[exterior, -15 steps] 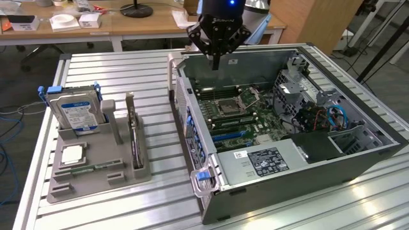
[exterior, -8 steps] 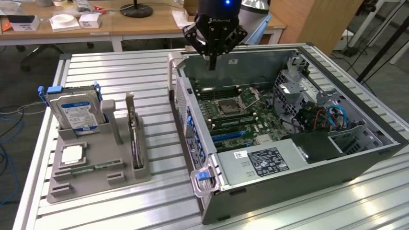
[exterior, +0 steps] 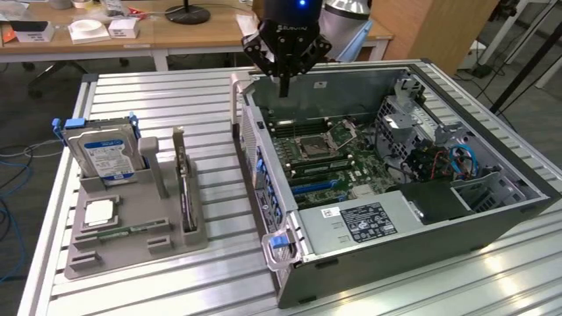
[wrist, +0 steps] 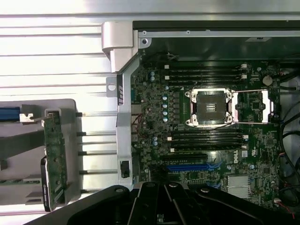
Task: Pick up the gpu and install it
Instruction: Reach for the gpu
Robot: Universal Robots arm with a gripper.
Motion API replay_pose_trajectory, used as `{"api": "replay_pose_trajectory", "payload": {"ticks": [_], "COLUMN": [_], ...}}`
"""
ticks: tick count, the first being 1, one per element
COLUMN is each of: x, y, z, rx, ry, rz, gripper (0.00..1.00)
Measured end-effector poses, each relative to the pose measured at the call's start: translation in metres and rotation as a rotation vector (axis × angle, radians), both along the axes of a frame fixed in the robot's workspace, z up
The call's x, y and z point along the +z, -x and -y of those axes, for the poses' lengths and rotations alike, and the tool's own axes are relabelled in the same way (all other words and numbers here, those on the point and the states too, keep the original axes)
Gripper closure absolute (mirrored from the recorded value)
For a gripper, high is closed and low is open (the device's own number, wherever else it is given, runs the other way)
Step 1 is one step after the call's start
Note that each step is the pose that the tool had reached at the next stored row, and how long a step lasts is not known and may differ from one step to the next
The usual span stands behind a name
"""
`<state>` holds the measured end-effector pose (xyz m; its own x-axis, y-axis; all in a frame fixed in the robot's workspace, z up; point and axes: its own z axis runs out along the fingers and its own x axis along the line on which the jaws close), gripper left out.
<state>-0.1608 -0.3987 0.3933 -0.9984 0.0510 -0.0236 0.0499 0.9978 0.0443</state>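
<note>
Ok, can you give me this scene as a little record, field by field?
Computer: open grey metal computer case, green motherboard exposed
Gripper: black gripper, shut, empty, above the case
Card: thin dark green circuit card, on edge in grey plastic tray, untouched
Also in tray: silver hard drive, blue-white label, upright

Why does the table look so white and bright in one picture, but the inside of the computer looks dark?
Wrist view: glare washes the metal table nearly white, while the motherboard lies in the shade of the computer case. Exterior view: the table looks unevenly bright, with near-white slats and darker grooves, and a small blue light glows at the upper edge.
</note>
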Motion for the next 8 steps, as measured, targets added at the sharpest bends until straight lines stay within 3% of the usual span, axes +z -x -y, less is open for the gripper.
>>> {"api": "replay_pose_trajectory", "payload": {"ticks": [8], "x": [0.0000], "y": [0.016], "z": [0.0000], "rx": [0.000], "ry": [0.0000], "rz": [0.0000], "gripper": [0.89]}}
